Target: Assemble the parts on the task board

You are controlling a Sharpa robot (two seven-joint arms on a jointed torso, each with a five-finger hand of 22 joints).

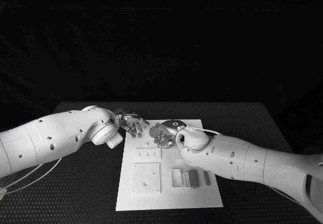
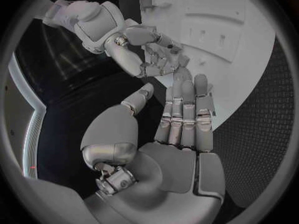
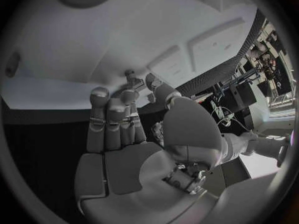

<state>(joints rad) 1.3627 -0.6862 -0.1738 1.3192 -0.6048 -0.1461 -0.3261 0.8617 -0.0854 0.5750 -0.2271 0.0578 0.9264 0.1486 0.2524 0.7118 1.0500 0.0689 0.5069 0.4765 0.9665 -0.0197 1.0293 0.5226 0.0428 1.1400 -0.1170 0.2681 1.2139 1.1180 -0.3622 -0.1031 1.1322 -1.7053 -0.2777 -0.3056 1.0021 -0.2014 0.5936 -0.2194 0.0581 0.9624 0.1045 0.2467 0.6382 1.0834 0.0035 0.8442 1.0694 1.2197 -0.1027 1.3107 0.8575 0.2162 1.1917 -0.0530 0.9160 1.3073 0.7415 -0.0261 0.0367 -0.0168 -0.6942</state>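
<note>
Your two silver hands, left (image 1: 132, 125) spread and empty, right (image 1: 164, 134) curled with its hold unclear, meet at the far end of the flat white plastic task board (image 1: 138, 198), so you seem mid-pickup and next need a sure pinch.

No readable text, label, brand, number or sign stands on the task board (image 1: 168, 186), its parts, or either arm. A small bright ring mark sits on the right hand (image 1: 170, 131), possibly a lens rather than a sign.

arms (image 1: 54, 137): white, smooth shells, dark screw holes | hands (image 1: 133, 124): silver, segmented
</note>
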